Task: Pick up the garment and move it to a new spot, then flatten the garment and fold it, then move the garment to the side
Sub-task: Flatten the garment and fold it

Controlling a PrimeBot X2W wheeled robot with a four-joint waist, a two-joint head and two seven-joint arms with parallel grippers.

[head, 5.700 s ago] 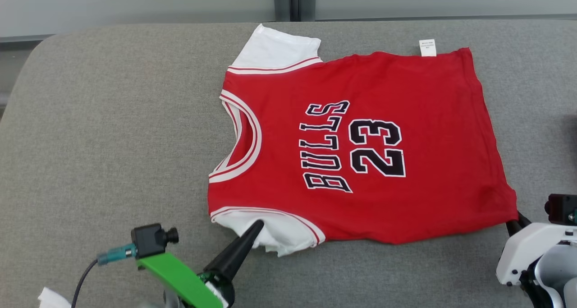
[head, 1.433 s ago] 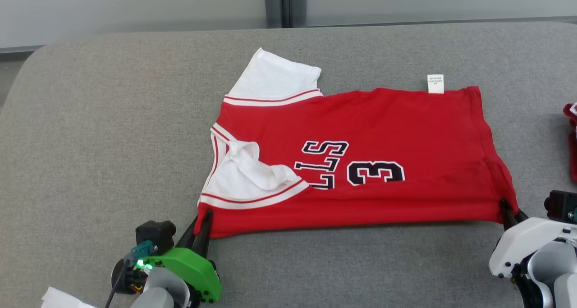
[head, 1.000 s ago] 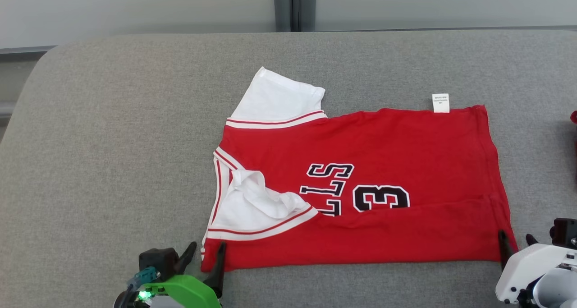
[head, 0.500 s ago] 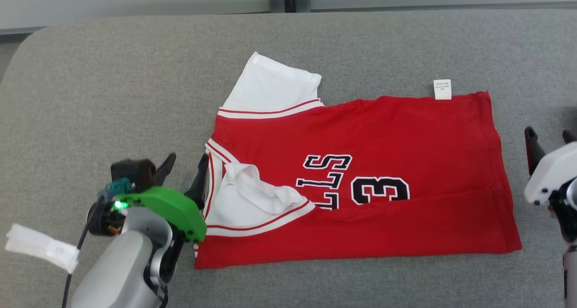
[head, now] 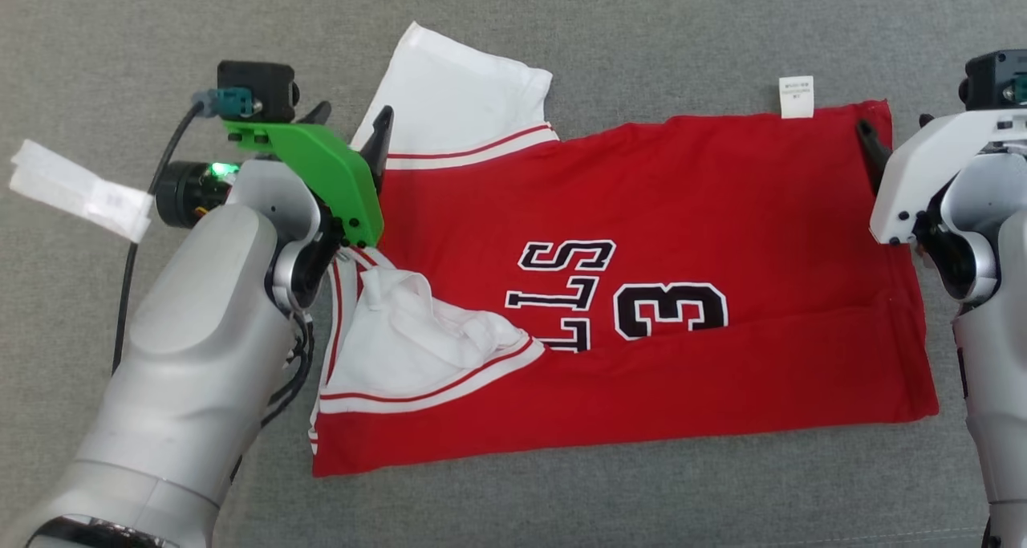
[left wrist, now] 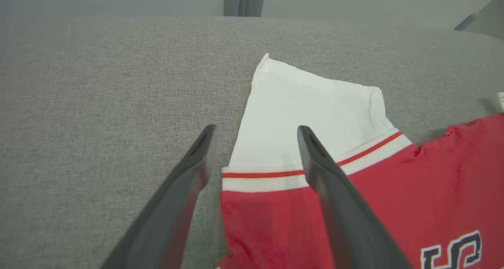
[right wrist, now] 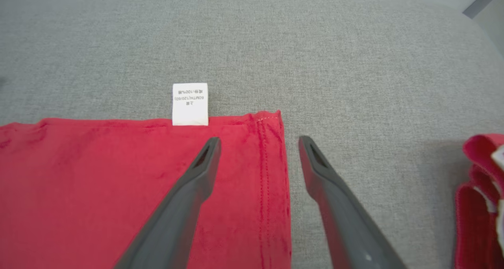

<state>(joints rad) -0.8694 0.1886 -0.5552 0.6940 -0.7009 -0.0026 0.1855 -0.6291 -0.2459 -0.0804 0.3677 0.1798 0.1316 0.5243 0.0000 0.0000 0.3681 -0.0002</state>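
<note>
My left claw [left wrist: 256, 130] stands wide over the garment's [head: 658, 203] white sleeve [left wrist: 315, 103] seam; my right claw [right wrist: 260, 140], equally wide, straddles the red hem corner beside the label [right wrist: 190, 103].

"LLS" and "3" on garment [head: 682, 187]
</note>
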